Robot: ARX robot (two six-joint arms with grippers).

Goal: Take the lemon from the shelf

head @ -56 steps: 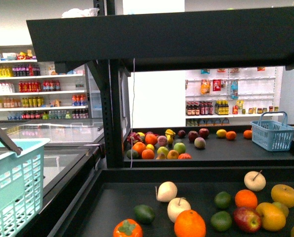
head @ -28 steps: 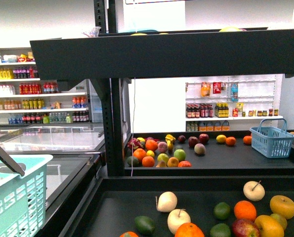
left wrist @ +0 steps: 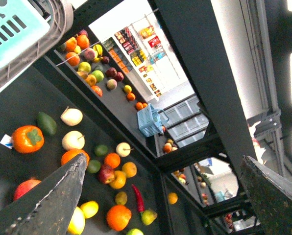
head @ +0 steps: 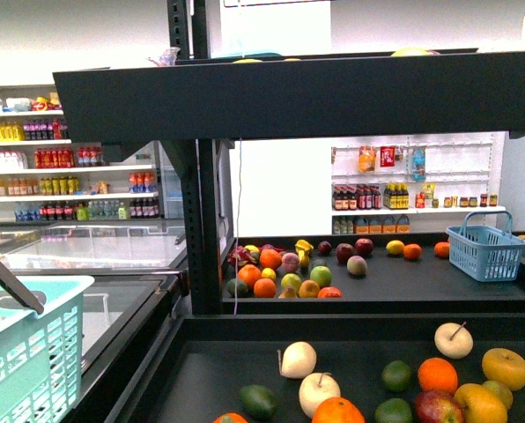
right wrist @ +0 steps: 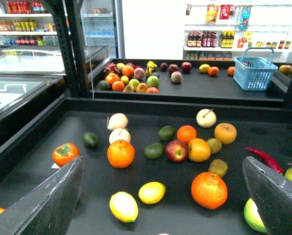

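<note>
The lemon (right wrist: 152,192) is a small bright-yellow oval lying on the black tray of the shelf (right wrist: 185,104), near its front. A longer, paler yellow fruit (right wrist: 123,206) lies just beside it. My right gripper (right wrist: 163,161) hangs open above this tray, and the lemon shows between its two dark fingers (right wrist: 53,205), untouched. The lemon (left wrist: 89,209) also shows in the left wrist view, close to one finger (left wrist: 53,196) of my open left gripper (left wrist: 164,157), which holds nothing. In the front view the shelf (head: 333,328) shows, but the lemon and both grippers are out of frame.
Oranges (right wrist: 120,153), a big orange (right wrist: 209,190), an apple (right wrist: 176,150), limes (right wrist: 154,150), a persimmon (right wrist: 65,153) and a red chili (right wrist: 266,157) surround the lemon. A teal basket (head: 25,352) hangs at the left. The upper tier (head: 298,92) overhangs. A blue basket (head: 485,251) stands on the far tray.
A second ago the front view shifted upward, so the fruit slid lower in the frame and the upper tier's top edge did too. Nothing has moved over the last half second.
</note>
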